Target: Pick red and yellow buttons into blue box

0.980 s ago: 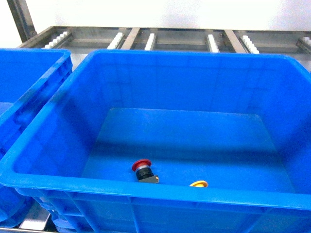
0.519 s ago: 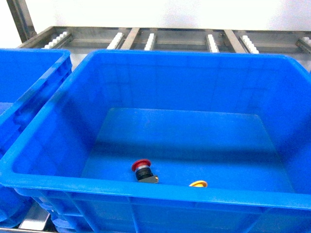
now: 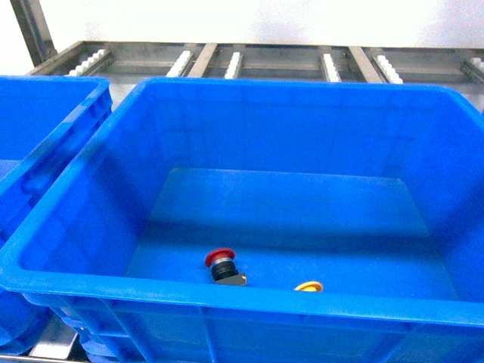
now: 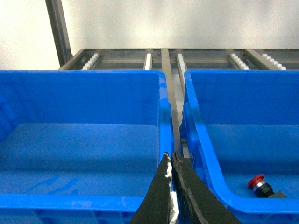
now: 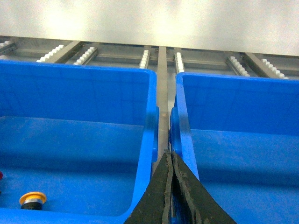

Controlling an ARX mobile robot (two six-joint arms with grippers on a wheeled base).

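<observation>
Head view: we see red mushroom-cap push button and yellow-capped button lying on floor of deep bright-blue plastic crate, near front wall, apart from each other. Left gripper pressed together, holding nothing. Right gripper likewise. Steel roller rack behind.

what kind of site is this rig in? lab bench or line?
Probably a warehouse or factory sorting line, not a lab bench. Deep blue box crates sit side by side on a metal roller rack, and industrial push-buttons, the red button and yellow button, lie inside as parts.
</observation>
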